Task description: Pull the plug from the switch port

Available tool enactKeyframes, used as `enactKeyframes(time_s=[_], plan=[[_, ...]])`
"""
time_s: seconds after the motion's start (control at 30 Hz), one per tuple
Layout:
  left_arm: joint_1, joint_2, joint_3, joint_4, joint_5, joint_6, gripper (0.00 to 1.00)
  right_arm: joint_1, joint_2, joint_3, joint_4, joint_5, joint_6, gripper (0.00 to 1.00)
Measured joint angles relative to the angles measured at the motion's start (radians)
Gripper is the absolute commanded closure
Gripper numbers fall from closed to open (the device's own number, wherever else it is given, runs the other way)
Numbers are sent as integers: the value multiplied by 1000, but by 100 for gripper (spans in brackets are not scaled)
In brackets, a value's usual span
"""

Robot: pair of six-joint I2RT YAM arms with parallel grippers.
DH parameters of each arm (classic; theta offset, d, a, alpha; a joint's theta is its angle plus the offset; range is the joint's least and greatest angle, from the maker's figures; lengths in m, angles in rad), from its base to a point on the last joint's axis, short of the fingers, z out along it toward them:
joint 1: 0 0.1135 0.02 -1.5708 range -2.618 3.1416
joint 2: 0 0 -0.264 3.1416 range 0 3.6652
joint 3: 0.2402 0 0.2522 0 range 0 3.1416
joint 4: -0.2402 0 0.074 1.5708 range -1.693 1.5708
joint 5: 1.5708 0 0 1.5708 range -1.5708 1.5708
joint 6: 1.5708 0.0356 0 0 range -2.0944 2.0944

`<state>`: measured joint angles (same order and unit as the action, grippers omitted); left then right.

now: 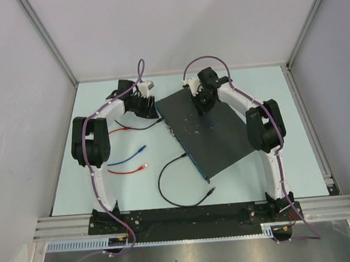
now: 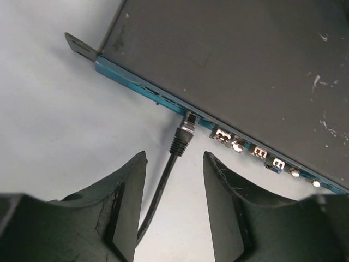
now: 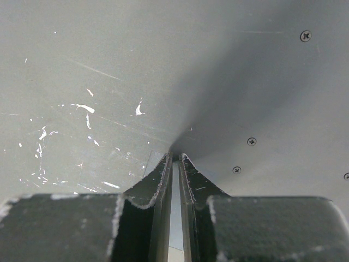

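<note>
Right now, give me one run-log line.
plug: seated in switch | left gripper: open, straddling cable | right gripper: shut, on switch top

Left arm (image 1: 94,140): elbow out left, forearm reaching forward and inward, wrist low. Left gripper (image 2: 175,158): jaws well apart, wide gap. Right arm (image 1: 262,124): mirrored, elbow out right, wrist pitched down. Right gripper (image 3: 175,158): fingers nearly together, thin slit between.

switch (image 1: 214,131): black, pale specks, blue edge; plug (image 2: 182,141): black; table (image 1: 257,179): pale mint
</note>
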<state>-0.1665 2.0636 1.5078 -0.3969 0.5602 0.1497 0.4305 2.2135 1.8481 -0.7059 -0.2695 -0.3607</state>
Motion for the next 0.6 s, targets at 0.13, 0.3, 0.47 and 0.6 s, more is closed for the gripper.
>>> enactKeyframes(time_s=[0.13, 0.3, 0.47, 0.6], plan=[[-1, 49, 51, 3, -8, -7, 51, 0, 0, 0, 0, 0, 0, 85], [-1, 114, 107, 7, 0, -39, 57, 0, 0, 0, 0, 0, 0, 85], [-1, 131, 110, 5, 38, -72, 59, 0, 0, 0, 0, 1, 0, 85], [0, 132, 110, 7, 88, -101, 60, 0, 0, 0, 0, 1, 0, 85]])
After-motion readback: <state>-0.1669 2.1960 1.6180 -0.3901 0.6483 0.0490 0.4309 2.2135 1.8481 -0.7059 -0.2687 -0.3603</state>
